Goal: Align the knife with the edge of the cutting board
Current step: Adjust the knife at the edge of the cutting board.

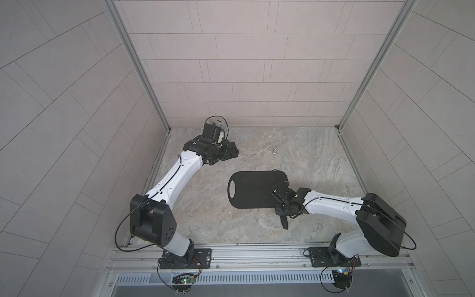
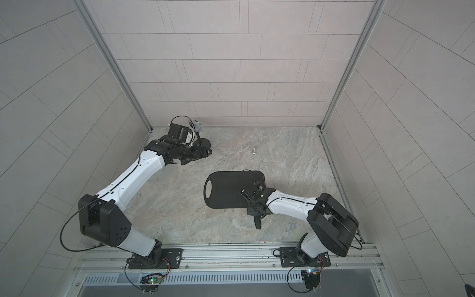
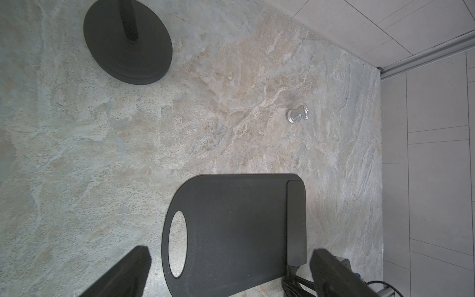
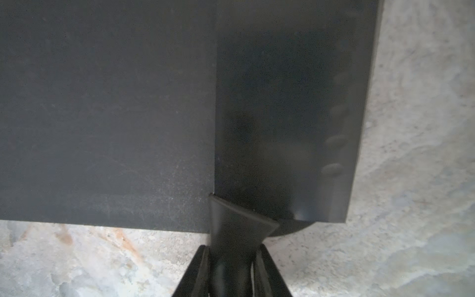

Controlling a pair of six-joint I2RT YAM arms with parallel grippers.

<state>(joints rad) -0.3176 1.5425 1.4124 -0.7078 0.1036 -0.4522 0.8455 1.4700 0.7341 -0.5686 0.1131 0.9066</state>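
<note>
The black cutting board [image 1: 250, 190] [image 2: 225, 190] lies flat on the stone table, its oval hole toward the left arm. The knife [image 4: 288, 115] rests with its broad black blade [image 3: 297, 221] flat on the board's end away from the hole. The blade's outer edge runs close along that short edge, and the handle [image 1: 284, 222] sticks out past the board's near long side. My right gripper [image 4: 232, 250] [image 1: 281, 203] is shut on the handle just off the board. My left gripper [image 3: 231, 257] [image 1: 231, 151] hangs open and empty at the back left, far from the board.
A microphone stand with a round black base [image 3: 128, 43] [image 2: 204, 142] stands in the back left corner by the left gripper. A small silver metal piece [image 1: 274, 150] [image 3: 297, 115] lies behind the board. Tiled walls close the table on three sides.
</note>
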